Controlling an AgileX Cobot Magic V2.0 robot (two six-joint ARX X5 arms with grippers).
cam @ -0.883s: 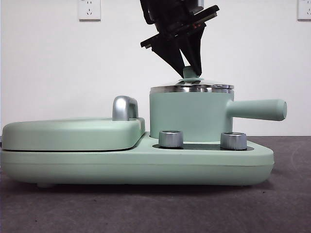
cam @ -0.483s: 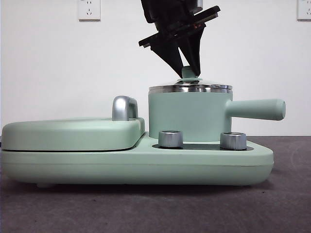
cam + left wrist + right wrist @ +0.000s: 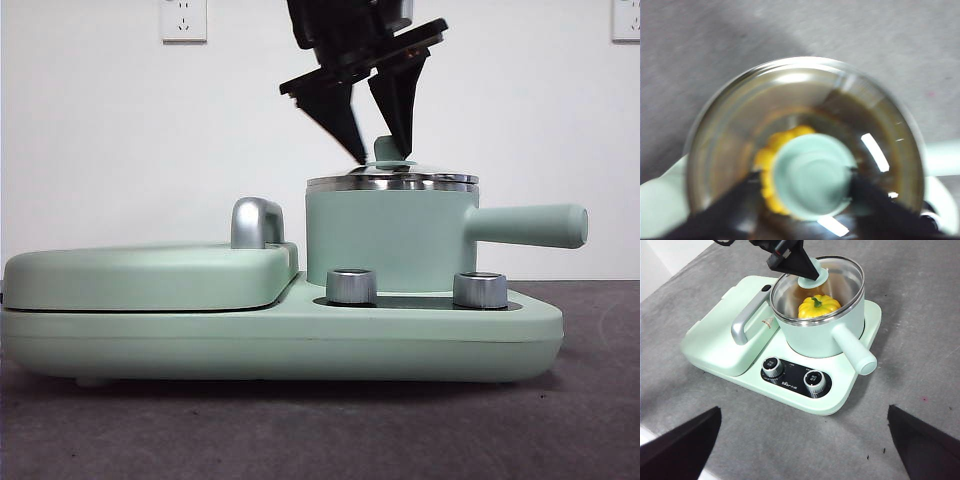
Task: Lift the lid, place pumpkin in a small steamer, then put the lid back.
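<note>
Nearest the front edge of the grey tabletop (image 3: pixel 920 315), bare surface is seen before and beside the wide base appliance (image 3: pixel 300 340), with its two silver knobs (image 3: pixel 352 286) facing forward. The flat griddle cover (image 3: pixel 150 275) and its steel handle (image 3: pixel 255 222) occupy one half of the appliance; open tabletop lies on every side of the appliance.

The small steamer (image 3: pixel 390 235) is seated on the other half, its long handle projecting sideways past the appliance's end. The lid (image 3: pixel 392 178) rests on the steamer's rim. The left pincer (image 3: pixel 378 150) is poised from above with its jaws parted to either side of the lid's knob, a gap visible on one side in the front view, so nothing is gripped.

The pumpkin (image 3: pixel 819 306) is hidden in the front view but is shown inside the steamer by both wrist views, through the glass. The right pincer (image 3: pixel 805 450) is held spread wide, high and well away from the appliance.
</note>
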